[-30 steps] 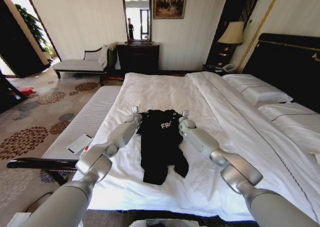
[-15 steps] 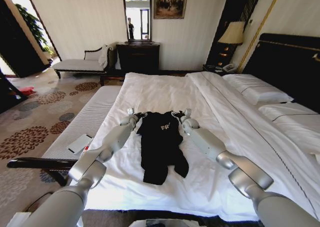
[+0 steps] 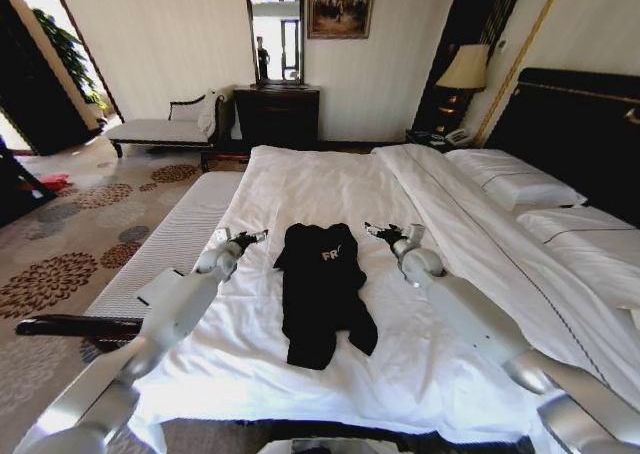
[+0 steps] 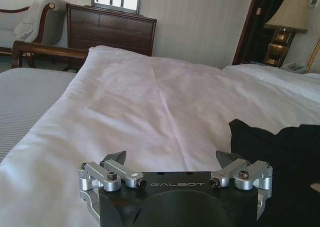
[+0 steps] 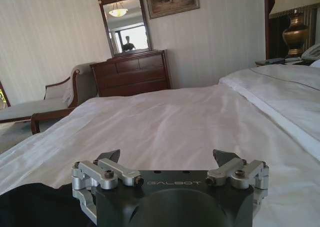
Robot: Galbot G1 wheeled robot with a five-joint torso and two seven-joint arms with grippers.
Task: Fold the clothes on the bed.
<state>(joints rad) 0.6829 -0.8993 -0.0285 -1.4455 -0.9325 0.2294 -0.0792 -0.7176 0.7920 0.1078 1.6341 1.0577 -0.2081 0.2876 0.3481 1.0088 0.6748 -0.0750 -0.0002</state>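
The clothes, one black T-shirt with white lettering, lie as a narrow lengthwise strip on the white duvet of the bed. My left gripper hovers just left of the shirt's collar end, open and empty. Just off the other side of that end, my right gripper is also open and empty. In the left wrist view the open gripper has the black shirt beside it. In the right wrist view the shirt shows as a dark corner beside the open gripper.
White pillows and a dark headboard lie to the right. A padded bench runs along the bed's left side. A chaise, a dark dresser and a lamp stand by the far wall.
Both grippers have let go of the shirt's shoulder corners and drawn apart, left one leftward, right one rightward. The shirt's top now lies flat on the duvet.
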